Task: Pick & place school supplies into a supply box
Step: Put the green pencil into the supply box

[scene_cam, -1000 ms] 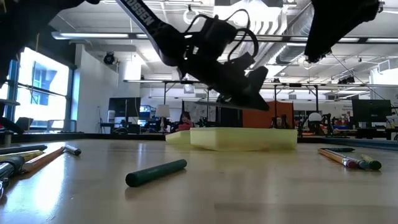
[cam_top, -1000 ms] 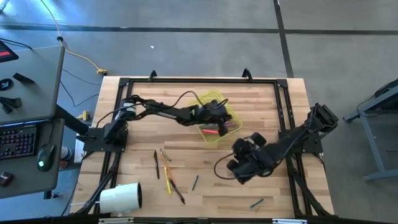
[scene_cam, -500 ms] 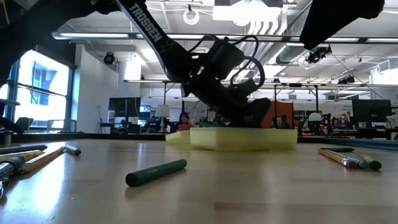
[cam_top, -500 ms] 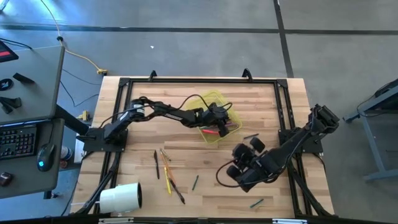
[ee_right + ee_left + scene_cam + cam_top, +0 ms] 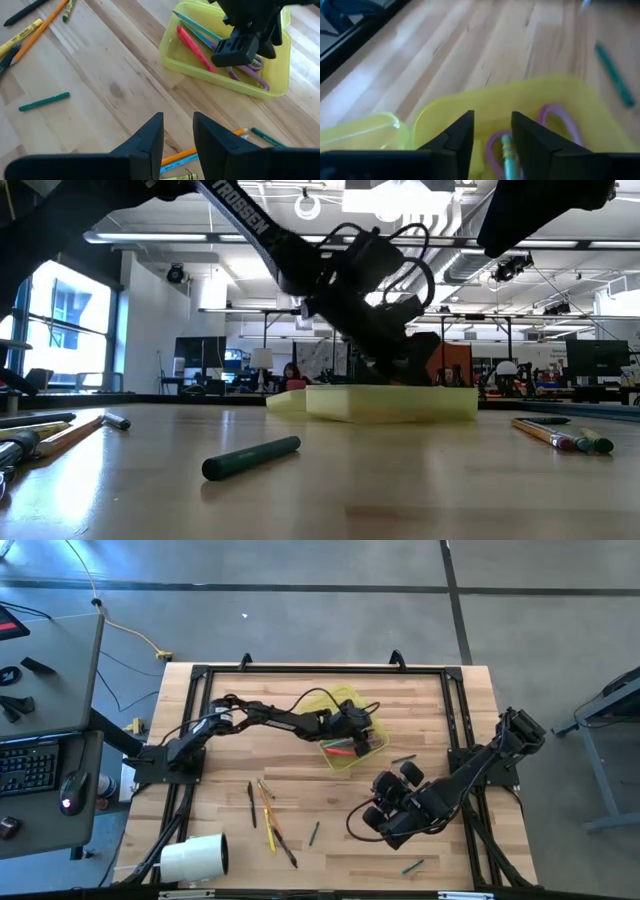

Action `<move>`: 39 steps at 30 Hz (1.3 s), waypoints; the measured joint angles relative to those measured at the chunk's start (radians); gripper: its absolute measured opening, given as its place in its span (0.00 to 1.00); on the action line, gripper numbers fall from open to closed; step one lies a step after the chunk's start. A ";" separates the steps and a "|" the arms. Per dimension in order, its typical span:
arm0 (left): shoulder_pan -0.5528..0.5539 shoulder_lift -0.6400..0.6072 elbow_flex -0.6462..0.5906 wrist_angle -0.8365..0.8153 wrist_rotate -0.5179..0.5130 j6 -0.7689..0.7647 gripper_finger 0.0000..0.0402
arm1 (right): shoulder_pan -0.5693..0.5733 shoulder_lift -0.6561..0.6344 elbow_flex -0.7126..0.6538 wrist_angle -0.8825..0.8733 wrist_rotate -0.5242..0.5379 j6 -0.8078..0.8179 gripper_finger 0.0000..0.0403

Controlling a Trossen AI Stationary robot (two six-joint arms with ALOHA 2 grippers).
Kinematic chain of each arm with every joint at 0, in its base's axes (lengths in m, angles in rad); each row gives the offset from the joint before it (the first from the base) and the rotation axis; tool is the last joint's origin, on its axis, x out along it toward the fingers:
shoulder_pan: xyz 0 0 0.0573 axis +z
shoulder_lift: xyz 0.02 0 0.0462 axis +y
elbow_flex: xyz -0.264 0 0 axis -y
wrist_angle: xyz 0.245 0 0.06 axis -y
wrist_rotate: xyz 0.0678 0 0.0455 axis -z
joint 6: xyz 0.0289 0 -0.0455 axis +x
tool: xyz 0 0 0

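Note:
The supply box (image 5: 345,752) is a translucent yellow-green case lying open on the table's far middle, with its lid half (image 5: 338,700) beside it. Inside lie a pink marker (image 5: 194,47), a teal pencil (image 5: 507,156) and purple scissors (image 5: 250,75). My left gripper (image 5: 492,120) is open and dips into the box, one finger on either side of the teal pencil; I cannot tell whether they touch it. My right gripper (image 5: 177,125) hovers open over orange and blue pencils in front of the box, with nothing between its fingers. More school supplies lie loose on the table.
Loose pens and pencils (image 5: 268,812) lie near the front left, with a green one (image 5: 314,832) and another (image 5: 412,866) nearer the front. Orange and blue pencils (image 5: 200,155) lie below my right fingers. A big white roll (image 5: 195,858) sits at the front left corner.
My left gripper has gone down from above the box until its fingers stand behind the box wall.

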 joint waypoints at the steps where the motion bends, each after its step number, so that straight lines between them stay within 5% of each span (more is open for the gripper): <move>1: 0.000 -0.013 0.022 -0.073 -0.015 0.020 0.44 | 0.000 0.000 0.000 0.000 0.000 -0.001 0.22; 8: 0.000 -0.093 0.273 -0.665 -0.145 0.109 0.45 | 0.000 0.000 0.000 0.004 -0.003 -0.001 0.22; 12: 0.000 -0.095 0.330 -0.864 -0.055 0.054 0.42 | 0.000 0.000 -0.001 0.007 -0.003 -0.006 0.22; 16: -0.009 -0.083 0.281 -0.874 0.090 0.026 0.38 | 0.000 0.000 -0.001 0.010 -0.002 -0.008 0.22; 24: -0.006 -0.067 0.142 -0.774 0.103 0.051 0.31 | 0.000 0.000 -0.001 0.009 0.000 -0.010 0.22; 32: -0.007 -0.067 0.140 -0.741 0.104 0.051 0.24 | 0.000 0.000 0.000 0.016 0.006 -0.044 0.22; 39: -0.007 -0.067 0.141 -0.688 0.102 0.071 0.04 | 0.000 0.000 -0.001 0.017 0.004 -0.044 0.22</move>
